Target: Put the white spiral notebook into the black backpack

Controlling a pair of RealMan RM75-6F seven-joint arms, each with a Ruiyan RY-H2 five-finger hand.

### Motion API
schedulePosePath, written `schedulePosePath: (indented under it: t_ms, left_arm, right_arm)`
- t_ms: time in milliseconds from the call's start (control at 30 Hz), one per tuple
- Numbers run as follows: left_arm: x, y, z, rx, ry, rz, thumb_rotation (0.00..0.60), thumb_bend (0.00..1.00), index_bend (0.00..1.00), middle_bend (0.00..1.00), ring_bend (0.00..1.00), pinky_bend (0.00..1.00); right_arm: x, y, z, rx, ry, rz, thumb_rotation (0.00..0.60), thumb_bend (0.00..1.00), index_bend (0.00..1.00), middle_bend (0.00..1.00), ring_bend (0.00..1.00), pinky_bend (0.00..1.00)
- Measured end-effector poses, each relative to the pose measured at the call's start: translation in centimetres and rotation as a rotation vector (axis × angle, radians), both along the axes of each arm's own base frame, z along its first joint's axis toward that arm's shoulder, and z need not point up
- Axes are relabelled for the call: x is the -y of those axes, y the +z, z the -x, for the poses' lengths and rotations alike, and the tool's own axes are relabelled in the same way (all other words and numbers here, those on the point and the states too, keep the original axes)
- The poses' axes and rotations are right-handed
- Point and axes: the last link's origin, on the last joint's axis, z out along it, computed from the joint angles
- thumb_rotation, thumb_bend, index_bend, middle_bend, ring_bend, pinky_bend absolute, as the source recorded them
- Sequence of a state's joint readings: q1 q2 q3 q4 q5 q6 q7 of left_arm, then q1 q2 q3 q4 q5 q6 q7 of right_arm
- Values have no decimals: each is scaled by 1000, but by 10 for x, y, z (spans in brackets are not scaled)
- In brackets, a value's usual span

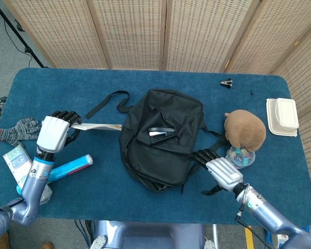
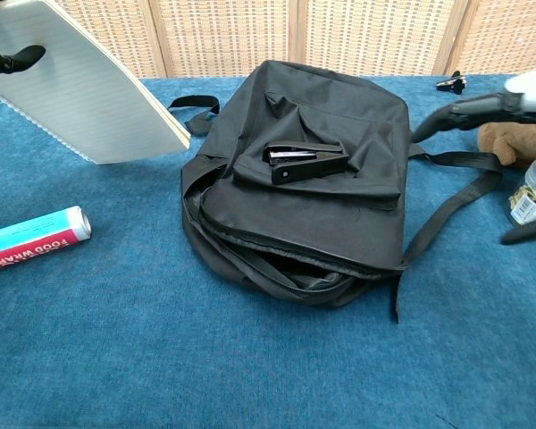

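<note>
White spiral notebook [image 1: 97, 126] hanging above worktop's left half, clamped in left hand [image 1: 54, 133] fingers, long axis aiming at black backpack [image 1: 163, 137]; right hand [image 1: 217, 168] at bag's near-right, fingers apart.

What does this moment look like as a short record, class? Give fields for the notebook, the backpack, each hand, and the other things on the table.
notebook: white spiral notebook, lifted off the table, held by the left hand
backpack: black backpack lying flat mid-table, opening toward the near edge, black stapler on top
right hand: right hand holds nothing, fingers spread, at the backpack's right side
nearby: food wrap roll, grey glove, brown plush toy, white lidded box
</note>
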State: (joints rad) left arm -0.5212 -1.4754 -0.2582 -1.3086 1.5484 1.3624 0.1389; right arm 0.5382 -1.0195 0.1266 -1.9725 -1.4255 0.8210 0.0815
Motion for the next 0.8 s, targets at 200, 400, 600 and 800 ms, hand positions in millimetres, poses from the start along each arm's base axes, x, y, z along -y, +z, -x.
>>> schedulePosePath:
  t_ms: [200, 400, 600, 800]
  left_arm:
    - [-2, -1, 2, -3, 4, 1, 600, 503, 761, 569, 524, 573]
    - [-3, -4, 4, 4, 9, 5, 600, 503, 761, 569, 524, 573]
    - [-5, -4, 3, 12, 9, 3, 600, 503, 761, 569, 524, 573]
    - [-4, -3, 2, 10, 6, 6, 600, 503, 761, 569, 525, 573]
  right_arm:
    - [12, -17, -24, 39, 5, -16, 600, 0, 176, 153, 67, 36]
    - [17, -43, -47, 51, 19, -46, 600, 0, 196, 190, 104, 63]
    - [20, -71, -63, 53, 0, -90, 600, 0, 204, 193, 108, 64]
    - [24, -100, -74, 33, -8, -104, 600, 0, 211, 193, 113, 64]
